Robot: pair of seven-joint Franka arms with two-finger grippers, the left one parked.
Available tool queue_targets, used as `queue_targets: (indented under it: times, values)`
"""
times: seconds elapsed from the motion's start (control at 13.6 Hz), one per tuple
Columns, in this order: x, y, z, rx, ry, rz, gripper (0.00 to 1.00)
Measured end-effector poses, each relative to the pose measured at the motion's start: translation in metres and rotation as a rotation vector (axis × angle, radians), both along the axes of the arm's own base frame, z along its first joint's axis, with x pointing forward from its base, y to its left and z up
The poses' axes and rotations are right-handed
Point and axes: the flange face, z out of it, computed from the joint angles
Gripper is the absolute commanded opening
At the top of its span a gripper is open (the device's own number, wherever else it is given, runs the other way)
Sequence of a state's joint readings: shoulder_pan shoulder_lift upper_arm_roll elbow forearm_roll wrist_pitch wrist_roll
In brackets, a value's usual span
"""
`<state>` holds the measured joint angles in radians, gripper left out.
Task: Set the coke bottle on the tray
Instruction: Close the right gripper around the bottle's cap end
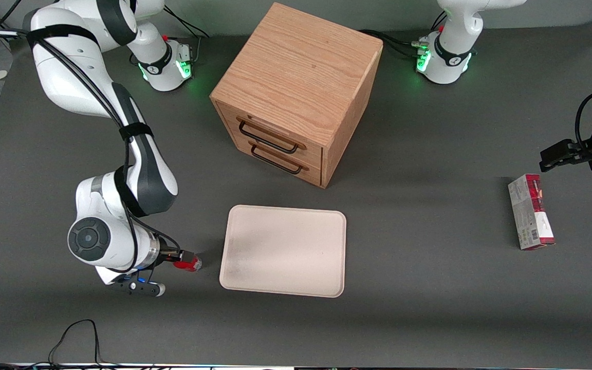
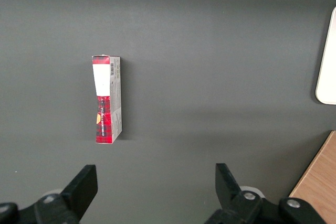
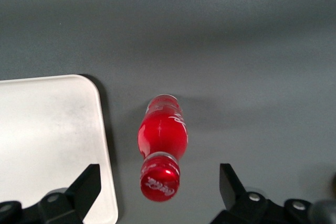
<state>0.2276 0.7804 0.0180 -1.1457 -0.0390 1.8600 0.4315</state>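
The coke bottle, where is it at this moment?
The coke bottle is on the dark table, just off the tray toward the working arm's end. The open gripper is above it, fingers apart on each side.

Wooden drawer cabinet [image 1: 296, 92], red-and-grey carton [image 1: 530, 219]
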Motion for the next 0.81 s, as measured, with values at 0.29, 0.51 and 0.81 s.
queue_targets:
  times: [0.29, 0.51, 0.81]
  values:
    - [0.0007, 0.0002, -0.0042, 0.0, -0.001, 0.0, 0.01]
    - [0.0008, -0.001, -0.0053, -0.002, -0.001, -0.031, 0.0]
    - [0.0024, -0.004, -0.0059, 0.0, -0.01, -0.046, 0.0]
